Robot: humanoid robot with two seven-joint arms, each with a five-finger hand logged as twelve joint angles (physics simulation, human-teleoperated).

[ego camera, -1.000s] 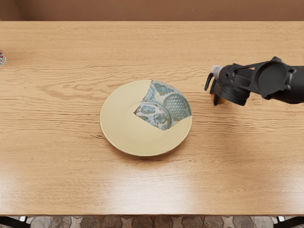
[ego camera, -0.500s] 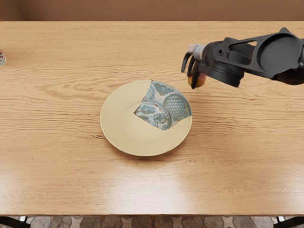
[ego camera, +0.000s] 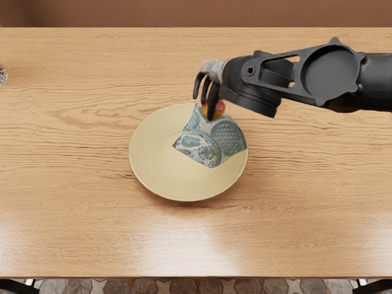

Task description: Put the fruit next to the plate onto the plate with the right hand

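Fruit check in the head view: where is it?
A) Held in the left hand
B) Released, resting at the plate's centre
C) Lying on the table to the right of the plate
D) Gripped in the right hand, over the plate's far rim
D: the right hand has its fingers curled around the fruit, and both overlap the far, patterned edge of the plate.

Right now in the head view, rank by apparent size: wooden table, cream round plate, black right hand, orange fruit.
1. wooden table
2. cream round plate
3. black right hand, nearer the camera
4. orange fruit, partly hidden in its grasp
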